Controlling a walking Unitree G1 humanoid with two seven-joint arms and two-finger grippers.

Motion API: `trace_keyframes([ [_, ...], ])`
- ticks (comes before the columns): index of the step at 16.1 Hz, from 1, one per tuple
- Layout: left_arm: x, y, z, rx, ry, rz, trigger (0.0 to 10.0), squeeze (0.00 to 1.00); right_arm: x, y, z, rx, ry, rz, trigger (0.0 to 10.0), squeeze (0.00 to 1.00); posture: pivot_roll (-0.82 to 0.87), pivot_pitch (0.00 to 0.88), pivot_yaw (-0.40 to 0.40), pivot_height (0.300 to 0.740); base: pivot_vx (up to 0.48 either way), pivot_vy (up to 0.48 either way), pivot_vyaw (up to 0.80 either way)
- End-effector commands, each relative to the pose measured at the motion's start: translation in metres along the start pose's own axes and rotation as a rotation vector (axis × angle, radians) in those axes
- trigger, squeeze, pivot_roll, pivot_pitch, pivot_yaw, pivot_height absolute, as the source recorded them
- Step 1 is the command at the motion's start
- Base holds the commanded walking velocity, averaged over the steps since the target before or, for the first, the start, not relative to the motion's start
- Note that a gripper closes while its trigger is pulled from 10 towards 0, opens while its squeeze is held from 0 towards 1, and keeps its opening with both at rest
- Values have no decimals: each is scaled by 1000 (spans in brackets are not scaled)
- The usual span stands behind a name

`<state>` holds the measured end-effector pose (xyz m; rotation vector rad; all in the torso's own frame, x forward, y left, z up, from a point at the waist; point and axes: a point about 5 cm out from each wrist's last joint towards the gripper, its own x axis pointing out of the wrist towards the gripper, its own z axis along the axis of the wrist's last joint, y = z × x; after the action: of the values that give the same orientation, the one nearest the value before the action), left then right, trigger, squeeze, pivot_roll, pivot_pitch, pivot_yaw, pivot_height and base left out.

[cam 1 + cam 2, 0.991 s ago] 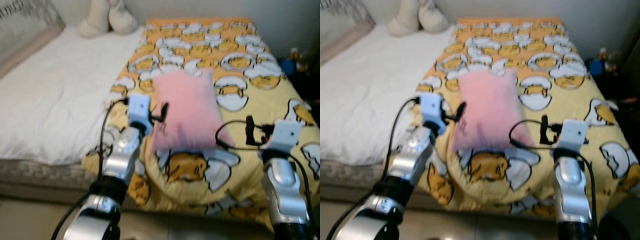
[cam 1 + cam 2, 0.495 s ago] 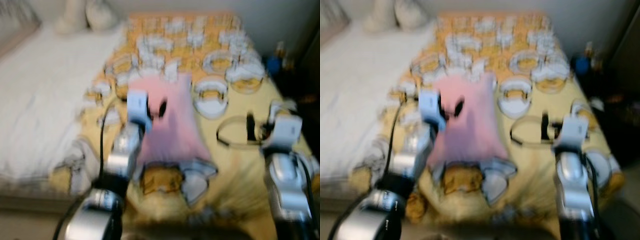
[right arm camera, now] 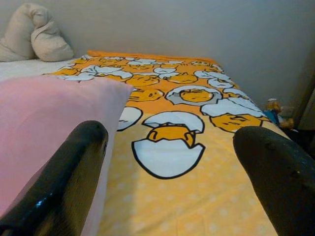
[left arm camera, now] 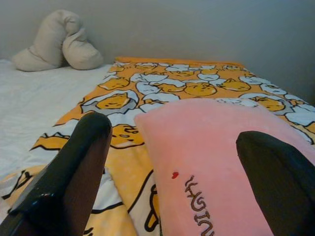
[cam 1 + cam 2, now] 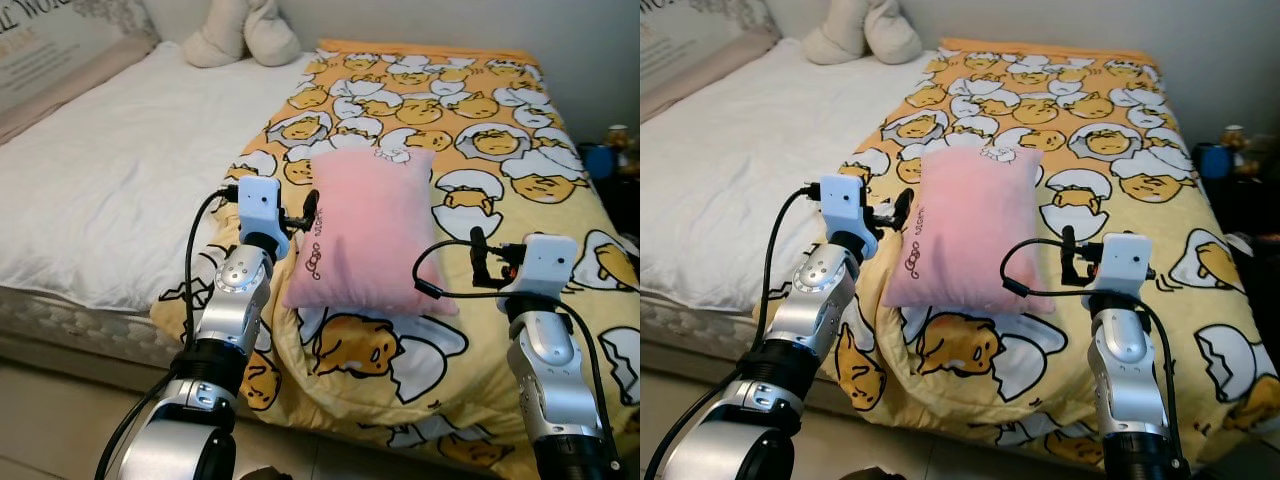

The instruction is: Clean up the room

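Observation:
A pink pillow point(image 5: 365, 230) with dark lettering on its edge lies flat on a yellow egg-print blanket point(image 5: 480, 130) on the bed. My left gripper point(image 5: 302, 216) is at the pillow's left edge, open, one finger over the pillow and one over the blanket point(image 4: 118, 162). My right gripper point(image 5: 487, 256) hovers by the pillow's right near corner, open, with nothing between its fingers. In the right wrist view the pillow point(image 3: 44, 118) lies beside one finger and the blanket stretches ahead.
A white sheet point(image 5: 120, 170) covers the bed's left half. Cream cushions point(image 5: 245, 30) and a printed pillow point(image 5: 50, 40) sit at the head. Blue items point(image 5: 600, 160) stand right of the bed. The mattress edge and tiled floor point(image 5: 60, 420) are near me.
The camera swung and blurred half a second ago and is steady now. Both grippers stay on either side of the pillow, which still lies on the blanket.

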<state>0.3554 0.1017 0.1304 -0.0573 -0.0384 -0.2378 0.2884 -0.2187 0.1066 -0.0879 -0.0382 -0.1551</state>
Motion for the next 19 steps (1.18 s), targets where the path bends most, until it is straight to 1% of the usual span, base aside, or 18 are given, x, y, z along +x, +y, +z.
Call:
trace_keyframes([
  [1, 0, -1, 0, 10, 7, -10, 10000, 0, 4, 3, 4, -13, -14, 18, 10000, 71, -110, 0, 65, 731, 0, 0, 0],
  [3, -1, -5, 0, 3, -1, -46, 10000, 0, 4, 5, 4, -13, -14, 23, 10000, 71, -108, 0, 65, 731, 144, 0, 0],
  [6, -2, -6, 0, 7, 1, -58, 10000, 0, 3, 7, 2, -9, -10, 25, 10000, 71, -104, 0, 68, 731, 426, 0, 0],
  [7, -2, -8, 1, -4, -3, -73, 10000, 0, 2, 8, 1, -6, -6, 24, 10000, 75, -105, 0, 69, 731, 454, 0, 0],
  [8, -1, -12, 2, -30, -7, -111, 10000, 0, 2, 7, 1, -7, -11, 15, 10000, 75, -108, 0, 72, 731, 454, 0, 0],
  [9, -1, -14, 3, -31, -13, -124, 10000, 0, 2, 6, 2, -9, -15, 10, 10000, 71, -111, 0, 73, 731, 458, 0, 0],
  [10, -1, -19, 6, -21, -29, -153, 10000, 0, 2, 1, 5, -11, -32, -21, 10000, 75, -111, 0, 72, 731, 458, 0, 0],
  [13, 0, -23, 12, -14, -60, -184, 10000, 0, 4, -6, 10, -16, -61, -63, 10000, 82, -111, 0, 72, 731, 463, 0, 0],
  [14, 1, -24, 17, -14, -79, -193, 10000, 0, 6, -9, 17, -21, -92, -85, 10000, 86, -112, 0, 73, 731, 322, 0, 0],
  [15, 2, -22, 23, -14, -96, -189, 10000, 0, 9, -14, 27, -22, -124, -107, 10000, 86, -112, 0, 75, 731, 0, 0, 0],
  [16, 3, -21, 26, -15, -103, -185, 10000, 0, 11, -16, 31, -21, -137, -115, 10000, 86, -112, 0, 75, 731, 0, 0, 0],
  [17, 7, -16, 38, -16, -128, -174, 10000, 0, 16, -22, 44, -20, -172, -126, 10000, 86, -111, 0, 74, 731, 0, 0, 0],
  [18, 12, -5, 53, -22, -157, -150, 10000, 0, 22, -29, 56, -10, -203, -139, 10000, 90, -110, 0, 75, 731, 0, 0, 0],
  [19, 14, -1, 58, -28, -163, -138, 10000, 0, 24, -31, 60, -4, -212, -143, 10000, 90, -110, 0, 75, 731, 0, 0, 0],
])
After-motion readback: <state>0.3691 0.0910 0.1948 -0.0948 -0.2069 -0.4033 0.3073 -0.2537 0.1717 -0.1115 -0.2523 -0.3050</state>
